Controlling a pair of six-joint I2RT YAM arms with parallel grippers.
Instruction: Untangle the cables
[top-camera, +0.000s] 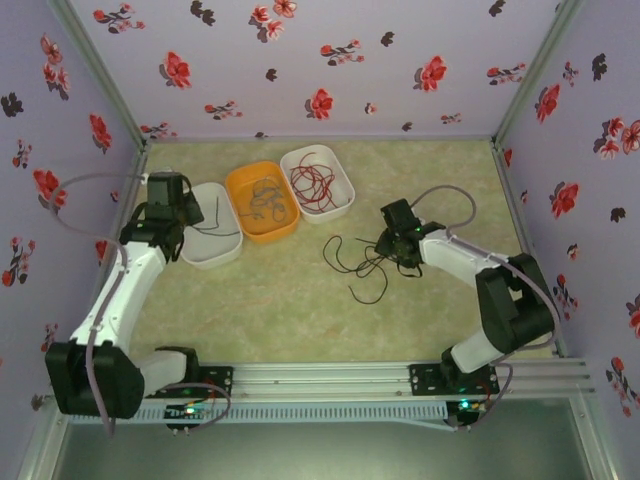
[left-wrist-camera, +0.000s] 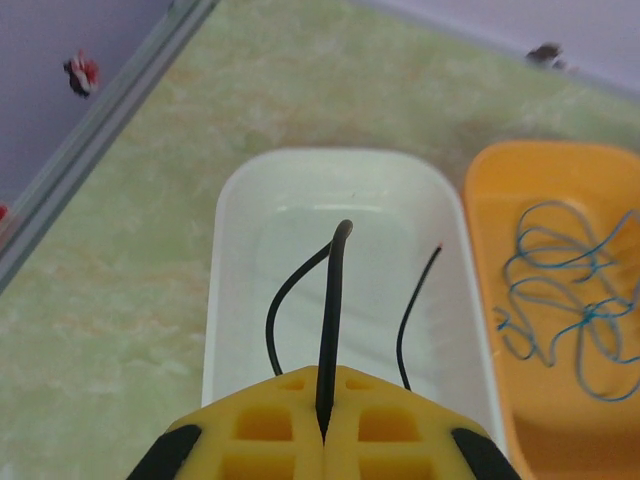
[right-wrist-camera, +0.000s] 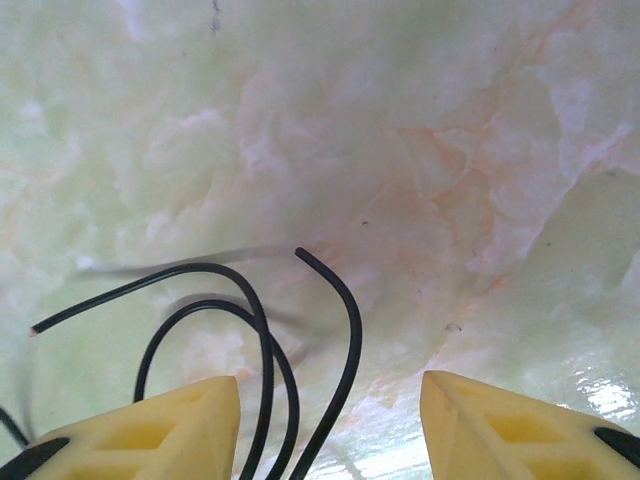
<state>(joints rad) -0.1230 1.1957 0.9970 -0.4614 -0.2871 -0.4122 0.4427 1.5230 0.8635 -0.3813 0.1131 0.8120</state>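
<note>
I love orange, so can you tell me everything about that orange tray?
The orange tray is a shallow rectangle with rounded corners and looks like smooth plastic. It sits flat on the green marbled table, in the middle of a row, between two white trays. A thin blue-green cable lies inside it in loose loops.

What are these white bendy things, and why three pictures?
Those are two robot arms: the white left arm and white right arm. One picture looks down from above; the others come from a camera on each wrist. On the green marbled table sit a white plastic tub, an orange plastic tub holding blue-green wires, and another white tub holding red wires. Loose black wires lie on the table. The left arm's yellow jaws are shut on one thin black wire over the first white tub. The right arm's jaws are open over the loose black wires.
</note>
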